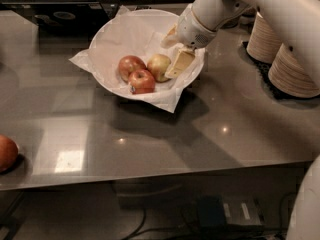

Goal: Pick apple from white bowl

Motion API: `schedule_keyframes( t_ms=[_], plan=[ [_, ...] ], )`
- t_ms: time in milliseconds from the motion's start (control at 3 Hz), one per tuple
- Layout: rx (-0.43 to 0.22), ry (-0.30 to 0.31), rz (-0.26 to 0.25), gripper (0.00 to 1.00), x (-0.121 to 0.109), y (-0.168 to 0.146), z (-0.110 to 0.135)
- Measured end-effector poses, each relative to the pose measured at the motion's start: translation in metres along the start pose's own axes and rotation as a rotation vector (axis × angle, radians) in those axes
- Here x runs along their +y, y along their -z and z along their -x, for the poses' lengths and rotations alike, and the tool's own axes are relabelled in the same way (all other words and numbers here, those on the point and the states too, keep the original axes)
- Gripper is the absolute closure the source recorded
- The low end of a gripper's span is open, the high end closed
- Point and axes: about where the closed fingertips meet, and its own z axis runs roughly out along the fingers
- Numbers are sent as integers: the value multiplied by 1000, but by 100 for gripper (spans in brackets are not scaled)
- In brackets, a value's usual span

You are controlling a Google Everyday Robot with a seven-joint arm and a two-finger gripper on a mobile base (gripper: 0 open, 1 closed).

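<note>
The white bowl (112, 34), lined with crinkled white paper, sits at the back middle of the grey table. Three apples lie in it. The pale yellow-green apple (159, 66) is the rightmost, touching two darker red apples (131, 65) (142, 80). My gripper (173, 51) reaches down into the bowl from the upper right and is open. Its near cream finger (180, 63) stands right beside the pale apple's right side. The far finger (169, 37) is behind the apple. Nothing is held.
Stacks of beige paper bowls (292, 66) stand at the right edge on a dark mat. An orange-red fruit (7, 153) lies at the table's front left edge. A dark tray (60, 16) is at the back left.
</note>
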Motion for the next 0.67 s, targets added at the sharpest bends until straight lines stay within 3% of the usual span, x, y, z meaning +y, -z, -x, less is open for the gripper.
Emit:
schedule_keyframes(
  t_ms=[667],
  plan=[
    [-20, 38, 42, 40, -6, -21, 11]
  ],
)
